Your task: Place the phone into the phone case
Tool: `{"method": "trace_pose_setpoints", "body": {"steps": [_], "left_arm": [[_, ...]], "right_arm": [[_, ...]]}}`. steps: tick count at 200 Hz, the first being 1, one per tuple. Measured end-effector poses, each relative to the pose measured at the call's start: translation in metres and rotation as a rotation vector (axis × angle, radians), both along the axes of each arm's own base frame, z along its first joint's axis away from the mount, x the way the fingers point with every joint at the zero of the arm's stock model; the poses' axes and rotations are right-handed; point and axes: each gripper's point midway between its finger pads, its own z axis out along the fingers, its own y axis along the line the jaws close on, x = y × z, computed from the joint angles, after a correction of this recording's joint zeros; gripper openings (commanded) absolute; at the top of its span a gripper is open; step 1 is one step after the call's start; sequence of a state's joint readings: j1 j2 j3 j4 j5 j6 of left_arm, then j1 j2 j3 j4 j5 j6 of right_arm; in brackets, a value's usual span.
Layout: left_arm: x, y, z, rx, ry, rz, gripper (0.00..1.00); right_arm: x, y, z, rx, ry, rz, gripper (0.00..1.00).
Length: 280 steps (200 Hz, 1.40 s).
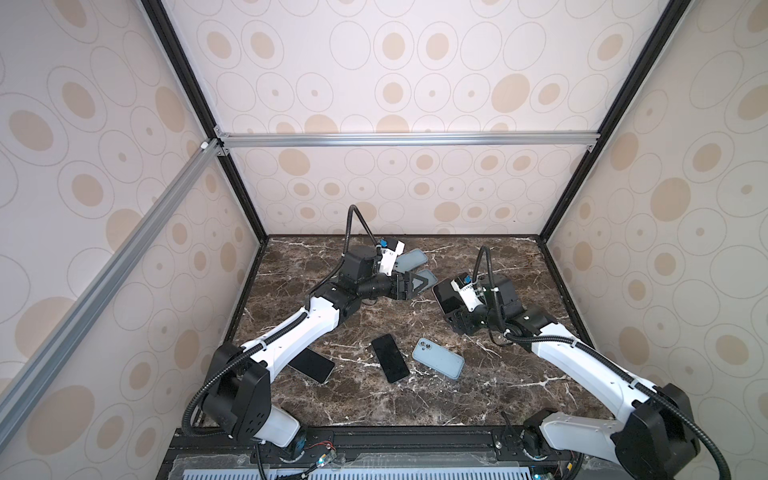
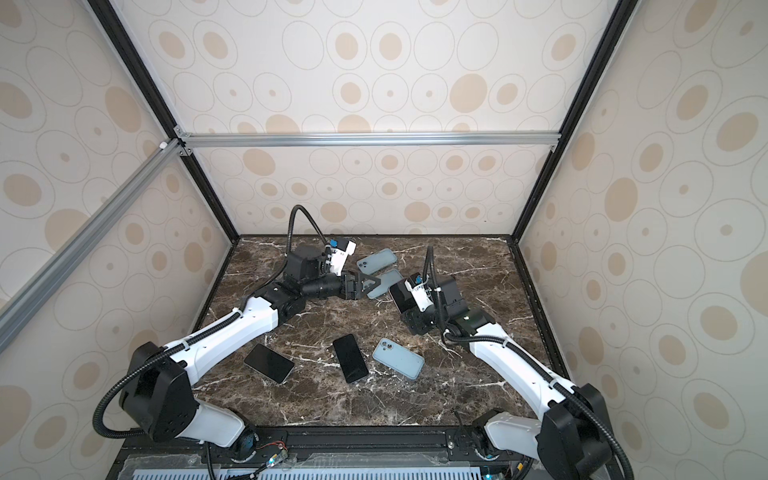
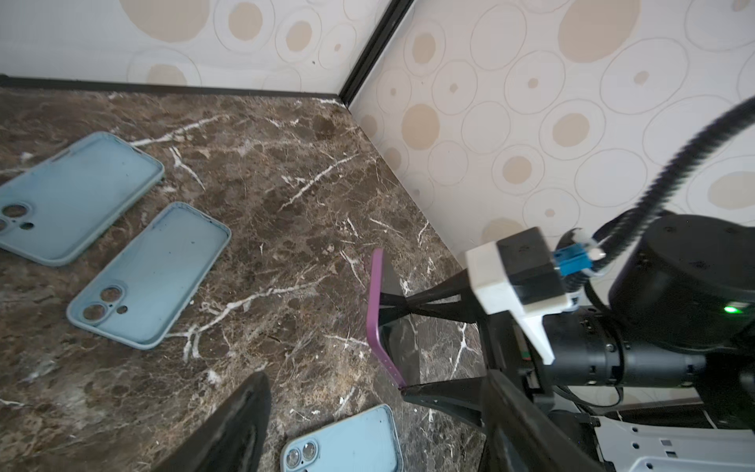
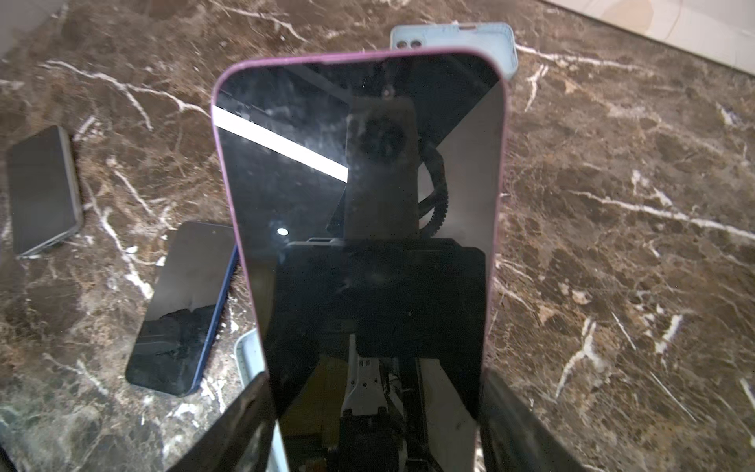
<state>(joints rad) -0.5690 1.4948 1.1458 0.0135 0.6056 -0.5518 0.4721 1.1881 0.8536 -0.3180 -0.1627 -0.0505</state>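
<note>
marble table; right claw grips phone, purple edge-on from left wrist; left claw gapes empty.

Bare phones, three: purple-rimmed phone, blue-rimmed phone, grey-rimmed phone; empty blue cases, two: rear case, nearer case; cased phone, one

Your two top views look steeply down from high above the purple phone, far off and nearly alike. Your right wrist camera faces its screen very close; your left wrist camera sees it edge-on, farther off.
</note>
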Motion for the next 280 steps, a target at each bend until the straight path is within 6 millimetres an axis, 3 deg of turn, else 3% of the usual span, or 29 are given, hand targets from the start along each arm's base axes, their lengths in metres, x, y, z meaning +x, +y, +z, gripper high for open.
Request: {"method": "trace_pose_setpoints", "body": {"steps": [61, 173, 184, 203, 221, 232, 248, 280], "left_arm": [[-0.015, -0.018, -0.011, -0.018, 0.089, -0.067, 0.61], [-0.025, -0.026, -0.017, -0.032, 0.171, -0.096, 0.02], [-0.025, -0.025, -0.017, -0.033, 0.175, -0.091, 0.00], [-0.024, -0.025, -0.017, -0.033, 0.176, -0.086, 0.00], [-0.023, -0.024, -0.013, -0.037, 0.167, -0.076, 0.00], [-0.023, -0.021, -0.007, -0.037, 0.151, -0.058, 0.00], [-0.022, -0.014, 0.009, -0.048, 0.107, -0.024, 0.00], [-0.035, 0.018, 0.070, -0.122, -0.064, 0.082, 0.00]], "right_arm": [[-0.014, 0.027, 0.017, 0.055, -0.059, 0.121, 0.53], [-0.021, 0.041, 0.020, 0.029, -0.110, 0.199, 0.53], [-0.020, 0.041, 0.020, 0.023, -0.114, 0.198, 0.54], [-0.020, 0.041, 0.020, 0.022, -0.118, 0.194, 0.67], [-0.019, 0.043, 0.024, 0.039, -0.112, 0.181, 0.91], [-0.016, 0.046, 0.035, 0.069, -0.117, 0.169, 0.98], [-0.008, 0.053, 0.066, 0.138, -0.144, 0.144, 1.00], [0.001, 0.065, 0.146, 0.305, -0.231, 0.117, 1.00]]}}
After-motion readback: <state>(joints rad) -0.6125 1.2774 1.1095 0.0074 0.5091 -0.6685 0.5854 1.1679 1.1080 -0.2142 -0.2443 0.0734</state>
